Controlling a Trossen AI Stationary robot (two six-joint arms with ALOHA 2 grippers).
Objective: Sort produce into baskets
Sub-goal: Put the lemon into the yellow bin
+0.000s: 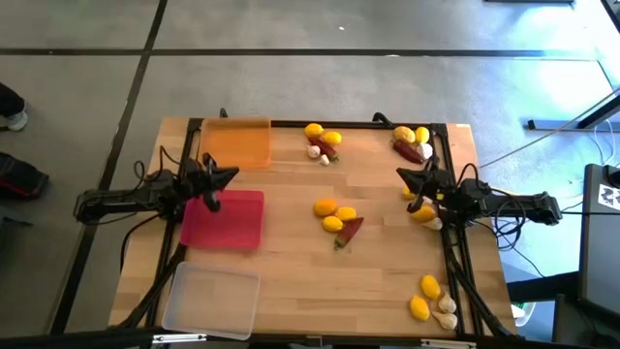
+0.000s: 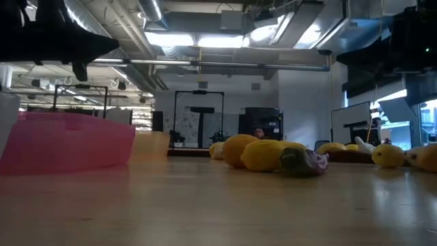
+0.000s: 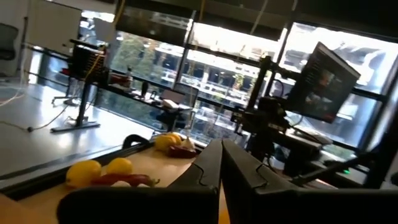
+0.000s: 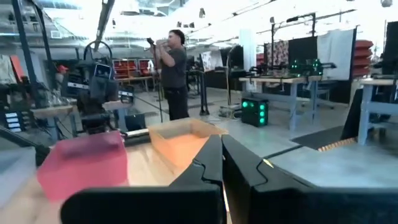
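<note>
Pincers: your left pincer is hovering clenched and empty by the red-pink basket; your right pincer likewise, near lemons.
Produce: clusters are lying across the bench, none in baskets.

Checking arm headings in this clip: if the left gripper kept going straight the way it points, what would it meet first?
Probably nothing soon: the left gripper, shut above the red-pink basket, points across the table toward the right gripper. The lemons lie lower; height is uncertain.
</note>
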